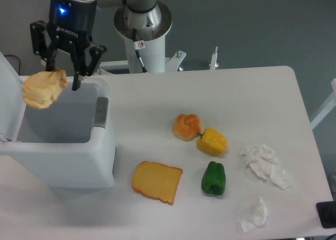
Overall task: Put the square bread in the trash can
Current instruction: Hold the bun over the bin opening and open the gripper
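The table point(220, 87) spreads white beneath me, and at its left end stands the trash can point(68, 150), a big white boxy bin with its flip lid swung up on the left and a grey tab on its right wall, its inside open to view. My arm rises behind it, beside the round base on the pedestal point(143, 24). My gripper point(64, 78) hangs over the bin's back left corner, a blue light glowing on its body, and its fingers are open, but the square bread point(43, 89) still hangs from the left tip as a pale cream-yellow lump just above the bin's left rim, close to the raised lid and clear of the bin's floor. Out on the table, well apart from the bin, lies the flat orange-yellow toast slice point(156, 182). Right of it stands a green pepper point(213, 178), with a yellow pepper point(212, 141) above it touching the round orange bun point(186, 126). Near the right edge lie two crumpled white tissues, the larger point(265, 165) above the smaller point(255, 215).
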